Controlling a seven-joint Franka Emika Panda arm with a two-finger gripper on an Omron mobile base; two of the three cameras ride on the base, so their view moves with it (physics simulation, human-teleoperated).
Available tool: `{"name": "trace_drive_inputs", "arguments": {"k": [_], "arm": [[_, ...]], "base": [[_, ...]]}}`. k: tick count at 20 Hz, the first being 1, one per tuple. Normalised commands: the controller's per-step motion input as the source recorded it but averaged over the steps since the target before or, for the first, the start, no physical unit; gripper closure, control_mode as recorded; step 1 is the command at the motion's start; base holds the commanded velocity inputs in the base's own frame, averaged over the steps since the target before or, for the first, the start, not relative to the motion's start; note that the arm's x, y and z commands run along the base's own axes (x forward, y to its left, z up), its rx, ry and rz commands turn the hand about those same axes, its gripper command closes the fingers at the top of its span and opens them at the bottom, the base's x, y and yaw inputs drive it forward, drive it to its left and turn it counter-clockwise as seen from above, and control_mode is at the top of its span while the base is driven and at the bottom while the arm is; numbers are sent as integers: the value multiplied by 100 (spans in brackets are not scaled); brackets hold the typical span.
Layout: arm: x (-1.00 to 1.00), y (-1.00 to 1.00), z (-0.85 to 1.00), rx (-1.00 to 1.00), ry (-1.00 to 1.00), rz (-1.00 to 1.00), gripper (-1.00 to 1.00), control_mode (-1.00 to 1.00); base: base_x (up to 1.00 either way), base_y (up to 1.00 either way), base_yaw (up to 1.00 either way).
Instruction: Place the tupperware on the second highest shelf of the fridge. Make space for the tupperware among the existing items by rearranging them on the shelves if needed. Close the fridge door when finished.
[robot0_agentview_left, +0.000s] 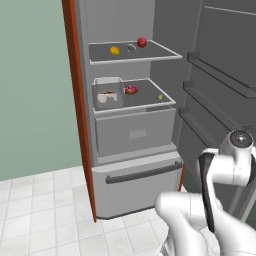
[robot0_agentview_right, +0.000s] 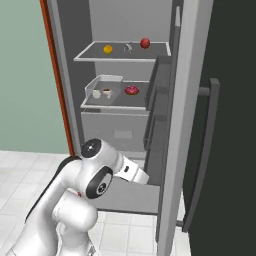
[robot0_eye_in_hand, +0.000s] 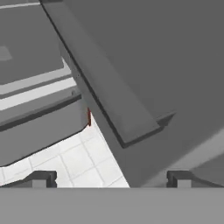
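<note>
Notably, the fridge (robot0_agentview_left: 135, 132) stood with the fridge door (robot0_agentview_right: 185, 125) swung wide open. The clear tupperware (robot0_agentview_left: 107, 94) sat at the left of the lower wire shelf (robot0_agentview_left: 150, 106), a pink doughnut (robot0_agentview_left: 131, 90) just beside it and a tiny green lime (robot0_agentview_left: 160, 97) farther right. On the shelf above lay a yellow fruit (robot0_agentview_left: 115, 50), a small grey object (robot0_agentview_left: 130, 48) and a red apple (robot0_agentview_left: 142, 42). The gripper (robot0_eye_in_hand: 111, 178) hung low near the door's inner ledge (robot0_eye_in_hand: 113, 100), fingers spread fully apart, holding nothing.
</note>
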Motion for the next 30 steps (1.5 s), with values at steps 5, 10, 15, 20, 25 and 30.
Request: {"name": "trace_drive_inputs", "arguments": {"k": [5, 10, 15, 20, 25, 30], "arm": [[-69, -100, 1, 44, -11, -17, -100, -100], [-42, -100, 0, 49, -7, -9, -100, -100], [-2, -100, 0, 49, -3, -4, -100, -100], [0, -100, 0, 35, 0, -12, -100, -100], [-9, -86, -20, 30, -17, -4, -100, -100], [-98, -91, -28, 24, -60, -1, -100, -100]], "base": [[0, 0, 0], [0, 0, 0], [0, 0, 0], [0, 0, 0], [0, 0, 0], [0, 0, 0]]}}
